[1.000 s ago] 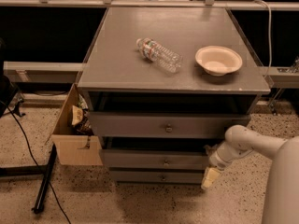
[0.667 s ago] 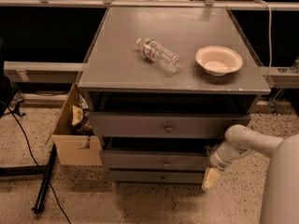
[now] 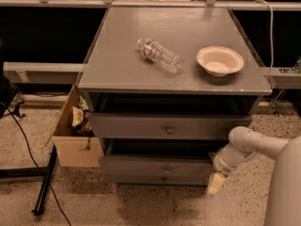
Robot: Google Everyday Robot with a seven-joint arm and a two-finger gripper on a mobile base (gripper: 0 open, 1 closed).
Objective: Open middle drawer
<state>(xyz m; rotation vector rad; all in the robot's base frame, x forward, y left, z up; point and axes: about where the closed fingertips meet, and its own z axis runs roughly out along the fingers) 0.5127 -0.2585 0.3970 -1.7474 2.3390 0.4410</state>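
Observation:
The grey cabinet has three stacked drawers. The middle drawer [image 3: 141, 166] is a long flat grey front with a small round knob [image 3: 165, 169] at its centre and a dark gap above it. The top drawer [image 3: 141, 126] sits above it and the lowest drawer [image 3: 141, 179] just below. My gripper [image 3: 216, 183] hangs down on the white arm [image 3: 244, 145] at the right end of the middle drawer's front, well right of the knob and near the floor.
A clear plastic bottle [image 3: 160, 55] lies on the cabinet top [image 3: 117, 69], with a white bowl [image 3: 219, 60] to its right. An open cardboard box [image 3: 75, 135] stands against the cabinet's left side. A black stand leg [image 3: 44, 182] and cable lie on the floor at the left.

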